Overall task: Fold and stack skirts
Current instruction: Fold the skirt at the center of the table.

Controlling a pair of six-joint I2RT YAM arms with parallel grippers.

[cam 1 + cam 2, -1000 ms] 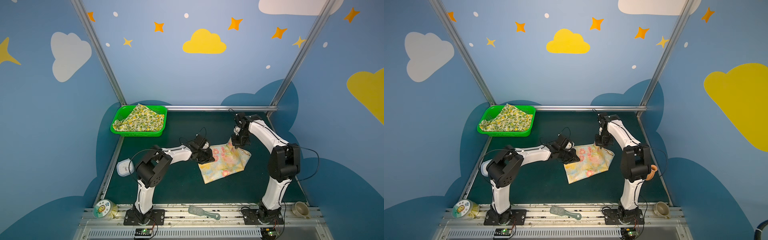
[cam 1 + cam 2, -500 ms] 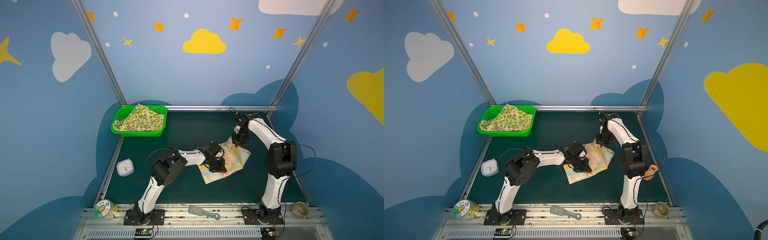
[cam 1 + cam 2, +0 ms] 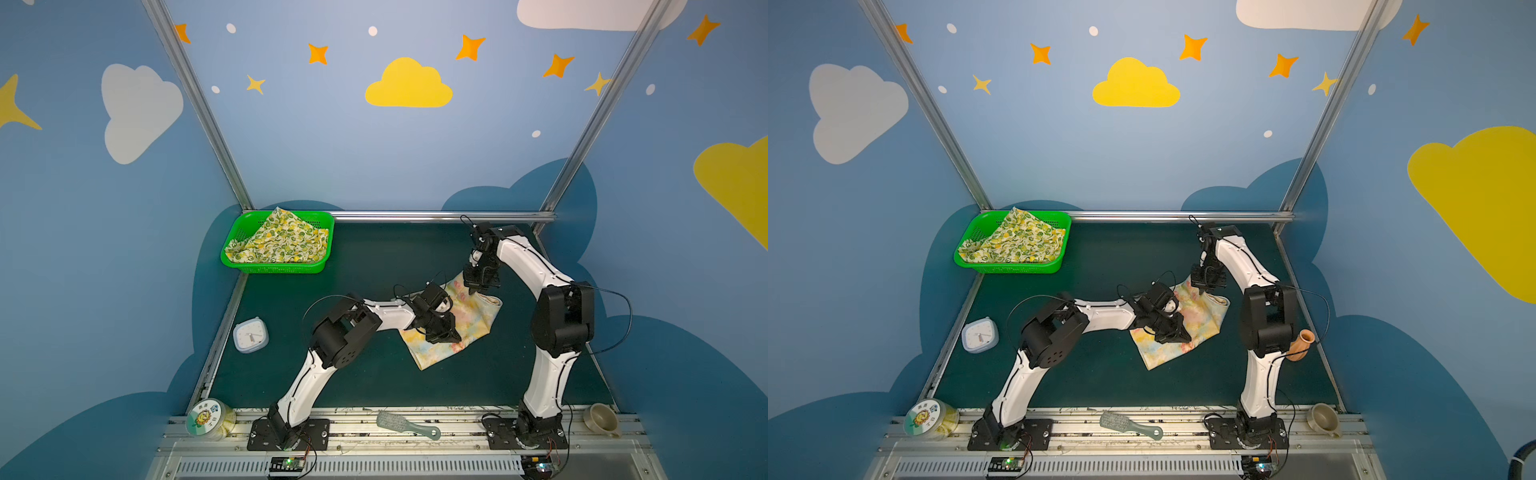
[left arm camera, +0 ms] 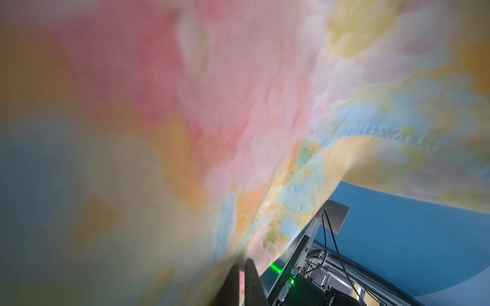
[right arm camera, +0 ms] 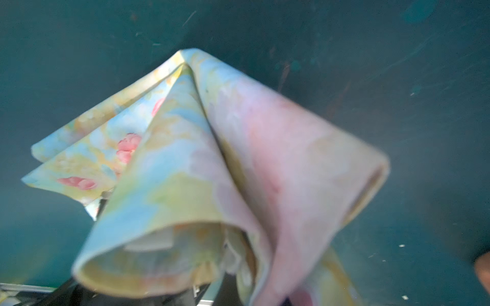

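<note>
The flower skirt (image 3: 471,322) lies on the green mat (image 3: 374,270), at about 3 o'clock from the mat's middle. A second ago the left gripper (image 3: 449,337) was at the skirt's 9 o'clock edge. Now it has moved over the middle of the skirt, but that edge has stayed nearly where it was. Its fingers (image 4: 253,283) are squeezed almost together with cloth pinched between them. The right gripper (image 3: 478,289) is closed on the skirt's 12 o'clock corner and has stayed there, holding the cloth up a little off the mat. So I think one side is being folded over the other, and the fold is only half done. The lemon skirt (image 3: 278,243) waits in the green basket (image 3: 274,269) at 10 o'clock, so no stack yet.
</note>
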